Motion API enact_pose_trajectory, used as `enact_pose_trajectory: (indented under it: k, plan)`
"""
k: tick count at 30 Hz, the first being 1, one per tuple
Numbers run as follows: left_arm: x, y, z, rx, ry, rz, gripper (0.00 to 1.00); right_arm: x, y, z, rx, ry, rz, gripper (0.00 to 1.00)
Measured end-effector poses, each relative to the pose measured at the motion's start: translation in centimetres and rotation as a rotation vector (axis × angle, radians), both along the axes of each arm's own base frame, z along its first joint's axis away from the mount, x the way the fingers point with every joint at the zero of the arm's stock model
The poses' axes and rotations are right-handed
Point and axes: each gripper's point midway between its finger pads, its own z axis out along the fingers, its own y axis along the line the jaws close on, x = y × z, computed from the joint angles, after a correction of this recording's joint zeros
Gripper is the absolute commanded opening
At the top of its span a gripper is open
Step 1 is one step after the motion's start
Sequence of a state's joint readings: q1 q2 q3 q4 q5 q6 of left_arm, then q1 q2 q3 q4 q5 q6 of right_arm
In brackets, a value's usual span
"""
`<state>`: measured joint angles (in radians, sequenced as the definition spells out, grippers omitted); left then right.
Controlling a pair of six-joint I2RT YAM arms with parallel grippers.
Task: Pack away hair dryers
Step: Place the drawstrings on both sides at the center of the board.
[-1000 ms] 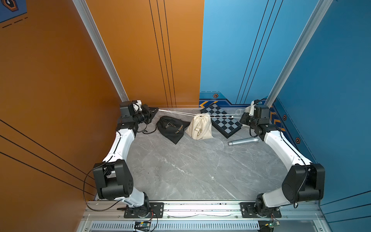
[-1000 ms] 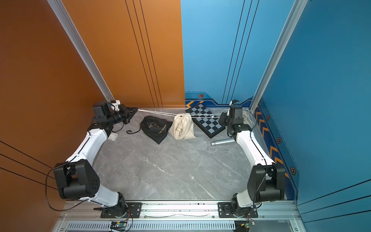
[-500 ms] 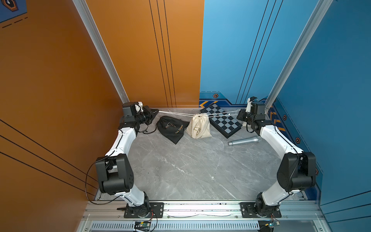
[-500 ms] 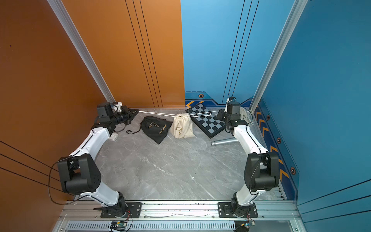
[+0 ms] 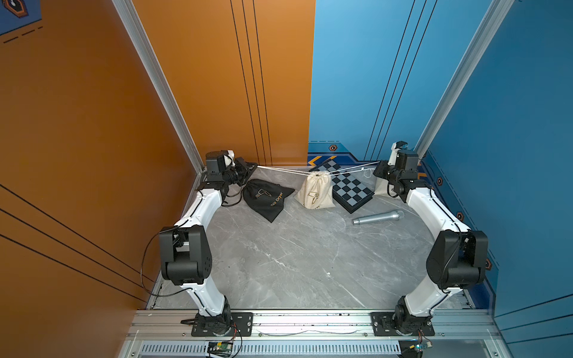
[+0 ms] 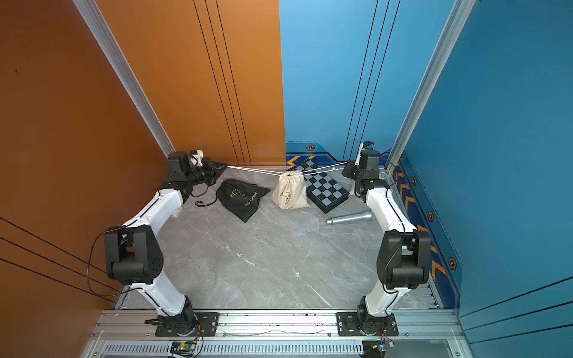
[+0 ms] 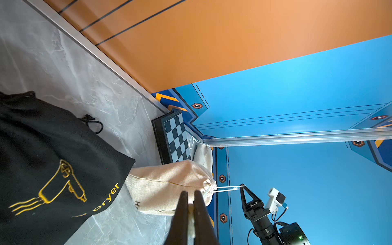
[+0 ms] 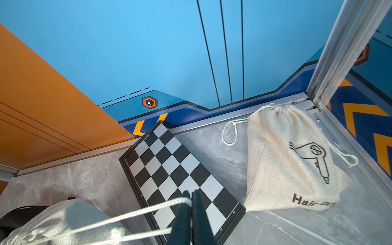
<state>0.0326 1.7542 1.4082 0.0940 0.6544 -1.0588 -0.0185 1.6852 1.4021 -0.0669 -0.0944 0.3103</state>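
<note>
left gripper [image 5: 255,166], far left corner by the orange wall: jaws pressed together on the white drawstring cords [image 5: 280,169], which show pinched between its dark fingers [image 7: 181,212] in the left wrist view. right gripper [image 5: 374,169], far right corner: jaws likewise closed on the cords' other end.

the cords run taut from both grippers to the cinched mouth of the cream linen drawstring bag printed with a dryer outline [image 5: 314,193]. this bag stands on the grey marble tabletop [image 5: 294,263] between the grippers, just beside the black-and-grey chessboard [image 5: 352,189].

hair dryers: not in direct sight. the cream bag is full and rounded, its contents hidden.

black cloth bag lettered "hair dryer" [image 5: 266,197] lies just left of the cream one. second cream bag [image 8: 292,161] sits in the right corner. silver-grey microphone [image 5: 378,217] lies near the chessboard.
</note>
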Motion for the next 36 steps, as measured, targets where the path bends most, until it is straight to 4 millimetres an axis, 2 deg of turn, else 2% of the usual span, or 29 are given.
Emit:
enact_pose_trajectory:
  k: [5, 9, 11, 12, 13, 14, 15, 16, 17, 18, 21, 22, 24, 30, 33, 36]
  plan:
    - [1.9, -1.8, -0.2, 0.001, -0.011, -0.027, 0.00, -0.1, -1.4, -0.5, 0.001, 0.001, -0.027, 0.00]
    - [3.8, -2.5, -1.4, 0.006, -0.005, -0.028, 0.00, -0.6, -1.9, -2.4, 0.003, 0.028, -0.041, 0.00]
    - [4.2, -2.8, -2.0, 0.007, 0.004, -0.031, 0.12, -1.0, -2.1, -3.1, 0.003, 0.044, -0.047, 0.01]
    - [4.4, -2.9, -2.3, 0.009, 0.006, -0.032, 0.28, -1.2, -2.2, -3.5, 0.002, 0.051, -0.050, 0.07]
    - [4.5, -2.9, -2.5, 0.019, 0.003, -0.032, 0.44, -1.4, -2.3, -3.7, 0.002, 0.056, -0.052, 0.16]
    - [4.6, -2.9, -2.6, 0.026, 0.000, -0.029, 0.57, -1.5, -2.4, -3.8, 0.005, 0.059, -0.055, 0.23]
    - [4.7, -2.8, -2.6, 0.036, -0.005, -0.024, 0.68, -1.7, -2.6, -3.8, 0.002, 0.058, -0.059, 0.34]
    - [4.7, -2.7, -2.7, 0.049, -0.013, -0.023, 0.75, -1.9, -2.7, -3.6, 0.004, 0.054, -0.064, 0.50]
    - [4.8, -2.6, -2.6, 0.062, -0.023, -0.020, 0.80, -2.1, -2.9, -3.4, 0.006, 0.050, -0.067, 0.62]
    - [4.9, -2.4, -2.5, 0.080, -0.035, -0.015, 0.84, -2.3, -2.9, -3.0, 0.008, 0.039, -0.068, 0.70]
    - [5.1, -1.8, -2.2, 0.135, -0.067, -0.006, 0.85, -2.7, -2.6, -1.4, 0.007, 0.006, -0.047, 0.81]
    - [5.1, -1.5, -2.1, 0.154, -0.075, -0.005, 0.90, -2.8, -2.4, -0.9, 0.006, -0.004, -0.036, 0.84]
    - [5.1, -0.8, -1.6, 0.191, -0.093, 0.006, 0.92, -3.1, -1.8, 0.0, -0.003, -0.021, -0.011, 0.88]
    - [3.3, 2.7, 0.8, 0.376, -0.143, 0.063, 0.95, -5.4, -0.2, 3.1, -0.046, -0.085, 0.042, 0.94]
    - [1.2, 4.7, 2.0, 0.499, -0.186, 0.107, 0.97, -7.7, -0.3, 2.9, -0.065, -0.107, 0.034, 0.96]
    - [-1.5, 6.3, 1.2, 0.617, -0.188, 0.141, 0.99, -9.7, -0.6, 0.6, -0.076, -0.097, 0.016, 0.98]
